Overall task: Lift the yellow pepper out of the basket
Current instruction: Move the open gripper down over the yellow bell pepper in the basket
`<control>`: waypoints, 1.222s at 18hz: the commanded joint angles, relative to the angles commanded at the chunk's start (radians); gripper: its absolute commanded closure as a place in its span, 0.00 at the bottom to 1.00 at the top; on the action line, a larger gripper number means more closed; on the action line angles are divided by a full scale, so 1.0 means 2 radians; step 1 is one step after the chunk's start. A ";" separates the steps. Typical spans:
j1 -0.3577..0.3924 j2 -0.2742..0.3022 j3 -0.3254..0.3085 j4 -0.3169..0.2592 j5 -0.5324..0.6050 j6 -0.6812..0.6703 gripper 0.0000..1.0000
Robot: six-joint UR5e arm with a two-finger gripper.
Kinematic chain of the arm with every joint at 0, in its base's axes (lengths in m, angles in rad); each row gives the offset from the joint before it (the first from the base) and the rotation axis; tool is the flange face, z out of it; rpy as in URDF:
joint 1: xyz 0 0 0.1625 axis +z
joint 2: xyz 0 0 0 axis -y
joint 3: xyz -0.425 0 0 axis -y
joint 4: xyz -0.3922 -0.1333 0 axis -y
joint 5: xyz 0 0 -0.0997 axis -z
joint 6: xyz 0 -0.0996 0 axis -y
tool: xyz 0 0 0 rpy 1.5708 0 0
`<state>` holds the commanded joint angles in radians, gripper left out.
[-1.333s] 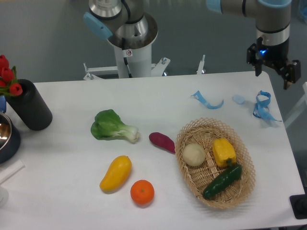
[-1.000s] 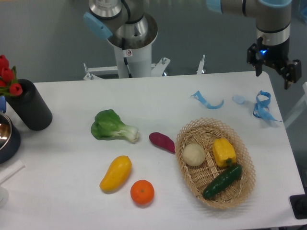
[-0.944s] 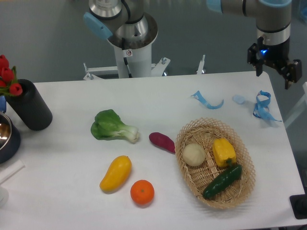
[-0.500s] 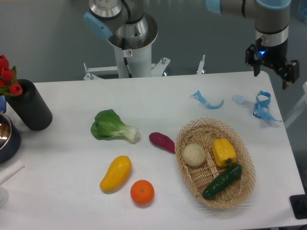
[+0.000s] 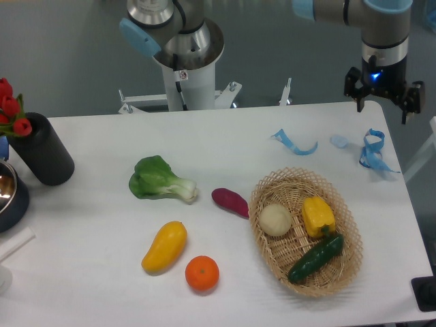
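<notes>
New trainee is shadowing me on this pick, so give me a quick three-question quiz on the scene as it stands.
1. True or false: the gripper is shut on the yellow pepper.
2. How many items lie in the basket?
3. What touches the pepper's near side: A) orange, B) dark green cucumber, C) purple sweet potato?

Key: 1 false, it hangs open above the table's far right corner; 2 three; 3 B.

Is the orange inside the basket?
No, the orange sits on the table, left of the basket.
</notes>
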<state>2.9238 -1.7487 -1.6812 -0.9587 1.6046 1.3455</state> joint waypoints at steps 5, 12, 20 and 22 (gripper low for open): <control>-0.005 -0.013 -0.002 -0.002 0.006 -0.031 0.00; -0.034 -0.036 0.007 0.002 -0.001 -0.164 0.00; -0.041 -0.069 0.035 0.009 -0.142 -0.326 0.00; -0.037 -0.077 0.035 0.010 -0.176 -0.338 0.00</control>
<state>2.8501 -1.9020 -1.6122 -0.9388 1.2534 0.6688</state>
